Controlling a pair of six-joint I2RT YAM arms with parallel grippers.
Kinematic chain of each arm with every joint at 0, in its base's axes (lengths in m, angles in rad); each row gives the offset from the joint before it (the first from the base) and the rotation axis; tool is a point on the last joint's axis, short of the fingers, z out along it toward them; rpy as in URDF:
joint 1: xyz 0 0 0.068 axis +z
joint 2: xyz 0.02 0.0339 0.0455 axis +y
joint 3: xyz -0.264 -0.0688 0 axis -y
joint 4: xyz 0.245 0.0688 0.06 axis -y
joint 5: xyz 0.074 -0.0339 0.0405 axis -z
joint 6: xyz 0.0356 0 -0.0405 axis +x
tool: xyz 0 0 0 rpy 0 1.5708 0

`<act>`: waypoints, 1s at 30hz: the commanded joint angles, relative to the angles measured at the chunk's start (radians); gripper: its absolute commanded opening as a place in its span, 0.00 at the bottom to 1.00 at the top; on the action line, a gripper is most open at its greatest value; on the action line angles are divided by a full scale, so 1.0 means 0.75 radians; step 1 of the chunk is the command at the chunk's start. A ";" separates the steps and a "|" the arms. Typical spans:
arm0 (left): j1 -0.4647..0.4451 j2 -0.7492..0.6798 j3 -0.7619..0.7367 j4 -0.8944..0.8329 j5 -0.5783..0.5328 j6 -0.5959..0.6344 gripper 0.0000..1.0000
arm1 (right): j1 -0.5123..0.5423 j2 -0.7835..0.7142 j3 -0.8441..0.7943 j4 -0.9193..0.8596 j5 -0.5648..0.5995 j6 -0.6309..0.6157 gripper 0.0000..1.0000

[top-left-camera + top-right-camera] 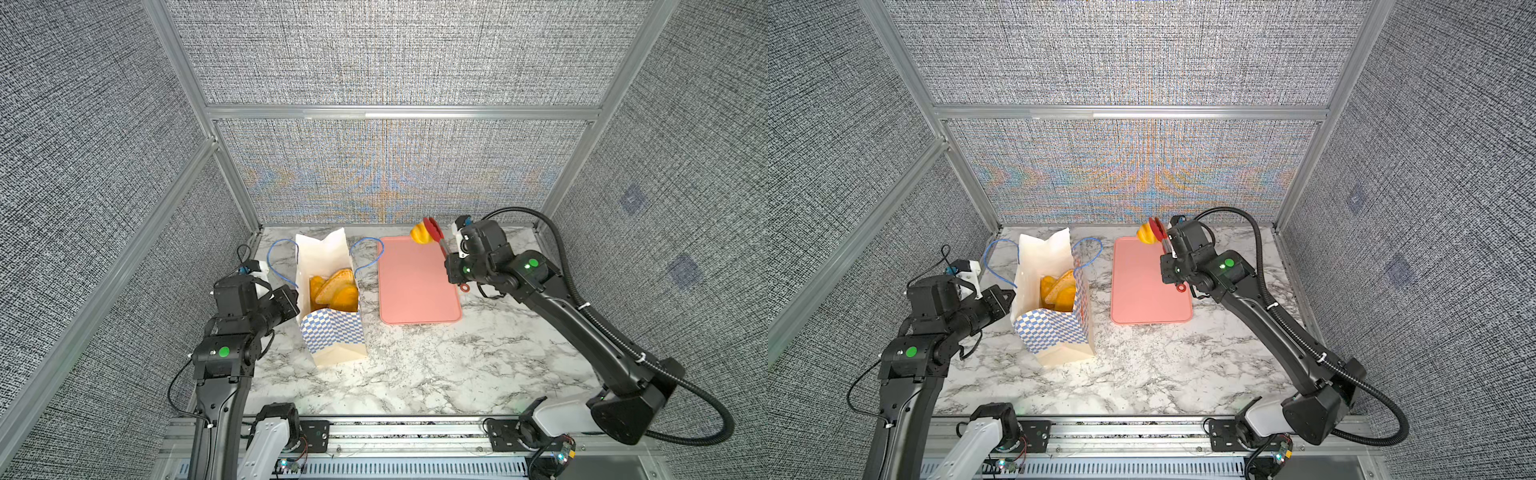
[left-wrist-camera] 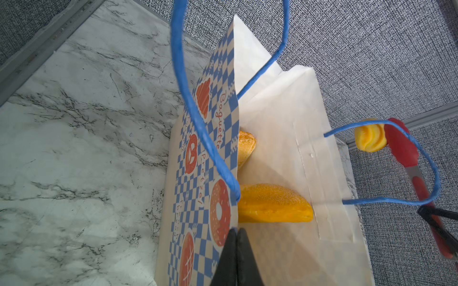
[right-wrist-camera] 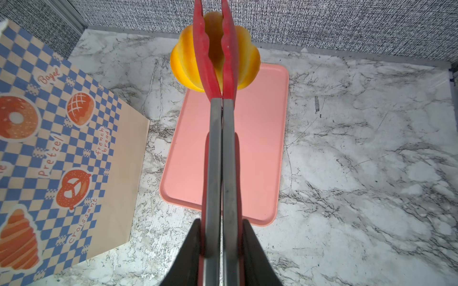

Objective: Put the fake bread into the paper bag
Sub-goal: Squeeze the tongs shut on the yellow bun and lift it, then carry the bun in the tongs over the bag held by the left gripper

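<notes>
**A:** In both top views, where is the bread?

**B:** Most of it is inside the paper bag [image 1: 332,336], which stands left of centre. The bread [image 1: 336,291] is golden and grainy-crusted, piled in the open mouth. The pieces overlap, so I can't count them. One ridged yellow roll [image 1: 419,233] is held in the air at the upper right corner of the smooth pink tray [image 1: 415,291], pinched in red tongs [image 1: 434,230]. The tray is a rounded rectangle on the marble-patterned table [image 1: 457,365].

**A:** And the grippers there?

**B:** In a top view the left gripper [image 1: 1007,297] meets the bag's left wall. The right gripper [image 1: 451,261] is largely hidden by its own wrist.

**A:** What about the left wrist view?

**B:** Two black fingers [image 2: 226,257] are clenched on the thin edge of the bag's checkered wall, and the frame cuts off their bases. Twisted blue cord handles [image 2: 198,111] loop across the view. Two orange pieces lie against the plain cream lining, partly hidden by the wall. The roll and tongs show beyond the bag.

**A:** And the right wrist view?

**B:** The fingers [image 3: 190,252] are grasping the tongs by their brushed steel arms. The scalloped red tips squeeze the glossy roll and cover its middle. The bag's printed side is cut off at the frame edge.
</notes>
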 commanded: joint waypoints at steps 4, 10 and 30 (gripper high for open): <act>0.001 -0.001 0.008 0.035 -0.006 -0.004 0.06 | 0.005 -0.034 0.063 0.019 0.021 -0.021 0.22; 0.000 -0.001 0.006 0.036 -0.003 -0.008 0.06 | 0.013 -0.056 0.137 0.009 0.020 -0.034 0.22; 0.000 -0.001 -0.004 0.038 0.001 -0.012 0.06 | 0.322 0.045 0.471 0.046 -0.007 -0.135 0.23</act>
